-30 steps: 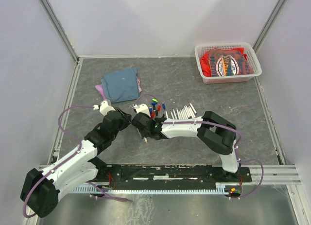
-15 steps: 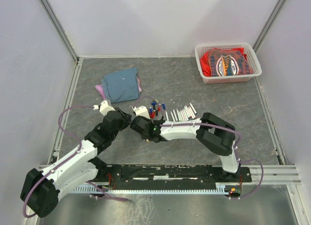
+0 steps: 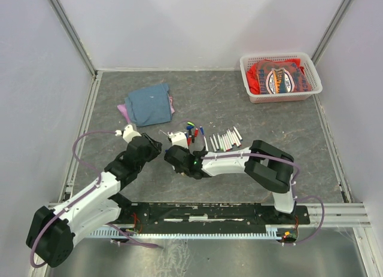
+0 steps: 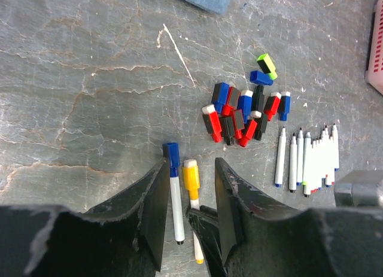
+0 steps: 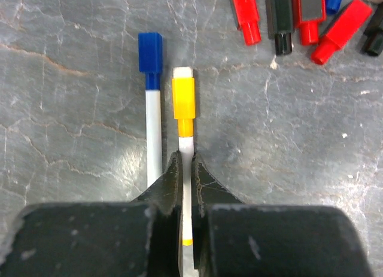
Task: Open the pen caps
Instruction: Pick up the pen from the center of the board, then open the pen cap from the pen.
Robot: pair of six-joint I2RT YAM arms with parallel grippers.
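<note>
Right gripper (image 5: 186, 158): clenched on the white barrel of the yellow-capped pen (image 5: 187, 145), a little below the cap; the pen lies flat on the table (image 4: 90, 79).
Left gripper (image 4: 190, 169): jaws apart, set over both capped pens, one finger on each outer side; it grasps nothing that I can see.
Yellow cap (image 5: 184, 97): on its pen, pointing away from the arms, between the left fingers.
Blue cap (image 5: 149, 51): on the blue-capped pen (image 5: 154, 127), which lies just beside and parallel to the yellow one, close to the left gripper's own left finger; whether they touch I cannot tell.
Loose caps (image 4: 239, 112): a heap of red, blue and black ones beyond the two pens, with a green one and another blue one slightly apart at the far side.
Bare barrels (image 4: 308, 160): a tidy row of white pens with tips exposed, to the right of the heap.
Done so far: most of the lot, judging by the heap and the row.
Left to do: two caps, yellow and blue; no other capped pen shows.
Step in hand: probably the yellow cap, with the barrel pinned by the right and the left placed to take the cap.
Risk: the blue pen lies close enough to get nudged or caught.
</note>
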